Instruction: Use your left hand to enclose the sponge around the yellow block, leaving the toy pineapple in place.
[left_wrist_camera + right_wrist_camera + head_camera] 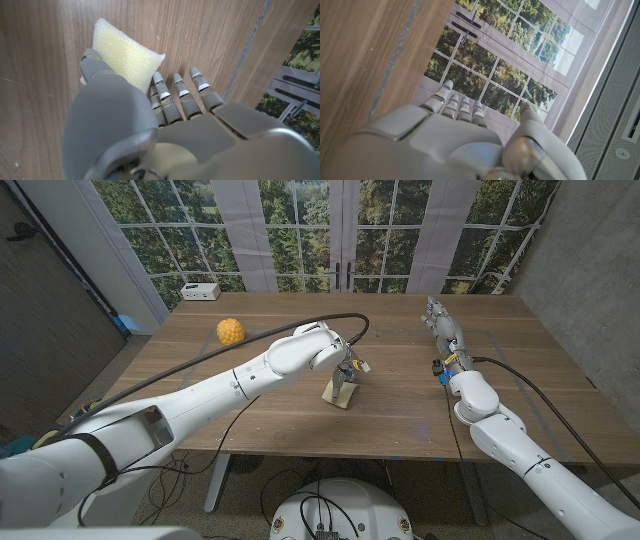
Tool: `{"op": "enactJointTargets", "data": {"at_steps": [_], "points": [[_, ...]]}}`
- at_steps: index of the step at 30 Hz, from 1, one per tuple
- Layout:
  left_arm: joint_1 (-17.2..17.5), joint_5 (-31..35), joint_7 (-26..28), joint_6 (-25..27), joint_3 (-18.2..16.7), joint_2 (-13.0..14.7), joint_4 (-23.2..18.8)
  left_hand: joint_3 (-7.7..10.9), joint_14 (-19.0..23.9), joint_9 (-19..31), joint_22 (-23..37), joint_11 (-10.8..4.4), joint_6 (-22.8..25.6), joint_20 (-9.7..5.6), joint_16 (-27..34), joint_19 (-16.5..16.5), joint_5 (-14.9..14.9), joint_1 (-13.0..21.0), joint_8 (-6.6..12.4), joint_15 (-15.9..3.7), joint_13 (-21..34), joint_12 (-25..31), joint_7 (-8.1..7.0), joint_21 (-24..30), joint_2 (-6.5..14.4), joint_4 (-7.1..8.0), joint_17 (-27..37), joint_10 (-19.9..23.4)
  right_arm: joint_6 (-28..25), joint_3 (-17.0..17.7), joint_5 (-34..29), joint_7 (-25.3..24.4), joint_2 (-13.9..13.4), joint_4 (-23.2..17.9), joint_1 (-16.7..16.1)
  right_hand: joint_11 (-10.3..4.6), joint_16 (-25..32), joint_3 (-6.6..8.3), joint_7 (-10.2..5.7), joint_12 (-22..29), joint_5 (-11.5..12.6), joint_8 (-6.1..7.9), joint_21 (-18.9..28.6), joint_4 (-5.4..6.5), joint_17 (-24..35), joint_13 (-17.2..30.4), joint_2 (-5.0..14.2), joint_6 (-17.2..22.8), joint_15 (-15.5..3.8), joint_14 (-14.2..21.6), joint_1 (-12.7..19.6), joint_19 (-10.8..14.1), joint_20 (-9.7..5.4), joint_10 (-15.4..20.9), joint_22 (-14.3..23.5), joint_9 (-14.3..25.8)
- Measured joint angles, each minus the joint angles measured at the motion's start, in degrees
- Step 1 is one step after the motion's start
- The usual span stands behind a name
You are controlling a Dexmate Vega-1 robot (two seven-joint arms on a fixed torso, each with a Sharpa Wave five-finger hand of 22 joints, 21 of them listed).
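— Left hand (345,368)?

— Reaching out over the middle of the brown wooden table (400,415), closing on a pale yellow porous foam sponge (340,393).

— Closing how?

— In the left wrist view, with the thumb across the sponge (127,52) and the straight fingers (180,97) lined up along its lower edge. Seen from just behind the left hand (165,135).

— And the sponge itself?

— Lying flat on the wood, directly under the hand. Touching the table at the bottom, not yet held.

— Yellow block?

— Only a small yellow speck just beside the fingers in the head view. That is a fitting on the left wrist's cabling, not the yellow block.

— Round orange-yellow toy pineapple (230,331)?

— Sitting on the table toward the far left, well apart from hand and sponge.

— Right hand (443,330)?

— Over the table's right side, well apart from the sponge. Holding nothing, with straight fingers (451,106) close together and the thumb set off to one side. In the right wrist view, right hand (450,147) pointing toward the tall paned window (520,60).

— Anything else?

— A small white box (200,290) at the far left corner, beyond the pineapple.
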Motion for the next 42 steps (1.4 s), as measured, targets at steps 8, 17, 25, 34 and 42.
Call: {"op": "enactJointTargets", "data": {"at_steps": [8, 17, 25, 34, 42], "points": [[2.63, -0.52, 2.27, -1.44, -0.75, 1.93, -3.74, -0.37, 5.29, 0.33, 0.26, -0.05, 9.18, -1.33, 0.74, 1.76, 0.02, 0.59, 1.69, -0.36, 1.26, 4.11, 1.76, 0.98, 0.69, 0.44, -0.26, 10.21, -0.02, 0.0, 0.05, 0.05, -0.08, 0.01, 0.04, -0.01, 0.0, 0.0, -0.32, 0.0, 0.0, 0.0, 0.0, 0.0, 0.0, 0.0, 0.0, 0.31, 0.0, 0.0, 0.0, 0.0, 0.0, 0.01, 0.0, 0.0], [5.66, 2.39, 5.18, -4.08, -1.65, 3.46, -7.15, 4.75, 19.49, -0.25, 0.37, 4.78, 29.9, -7.15, 1.23, 7.76, -6.75, 10.7, 4.0, -2.64, -0.94, 7.24, 2.23, 4.62, 5.18, -3.1, -0.11, 21.32, 0.87, 0.31, 0.21, -0.28, -0.08, 0.01, -0.72, -0.32, 0.0, 0.0, -0.63, 0.0, 0.0, 0.0, 0.0, 0.0, 0.01, 0.0, 0.0, -0.01, 0.0, -0.01, 0.0, 0.0, 0.0, 0.31, 0.0, -0.04], [8.63, 5.66, 7.18, -4.99, -2.99, 4.26, -8.75, 9.45, 23.39, -0.23, 0.53, 7.85, 37.33, -6.95, 1.23, 8.17, -13.26, 13.29, 4.61, -4.18, 0.41, 8.58, 2.54, 5.72, 2.62, -5.75, 0.44, 24.38, 1.2, 0.52, 0.23, -0.37, 0.06, 0.1, -1.13, -0.31, 0.0, 0.0, -0.63, 0.0, 0.0, 0.0, 0.0, 0.0, 0.01, 0.0, 0.0, -0.01, -0.32, 0.3, 0.01, 0.0, 0.0, 0.31, 0.0, -0.05], [11.43, 11.45, 11.14, -4.43, -4.88, 4.74, -9.23, 9.54, 24.42, -0.22, 0.53, 7.62, 38.32, -6.94, 1.23, 8.16, -14.68, 13.52, 4.63, -4.59, 0.89, 8.76, 2.55, 6.16, 2.4, -5.82, 0.79, 24.77, 1.12, 0.48, -0.05, -0.51, 0.16, 0.14, -0.94, 0.01, 0.0, 0.0, -0.62, 0.0, 0.0, 0.0, 0.0, 0.0, 0.01, 0.0, 0.0, -0.01, -0.32, 0.3, 0.01, 0.0, 0.0, 0.64, 0.0, 0.03], [14.35, 13.51, 16.7, -1.29, -7.82, 5.35, -9.45, 9.54, 26.57, -0.22, 0.8, 7.32, 38.34, -6.94, 1.89, 8.16, -16.3, 13.52, 6.68, -5.1, 2.39, 8.76, 2.54, 6.6, 2.4, -5.82, 1.24, 25.06, 0.37, 0.21, -0.59, -0.6, 0.16, -0.26, -0.3, 0.01, 0.0, 0.0, -0.62, 0.0, 0.0, 0.0, 0.0, 0.0, 0.02, 0.0, 0.0, -0.01, -0.32, 0.3, 0.01, 0.0, 0.01, 0.63, 0.0, 0.03]]}}
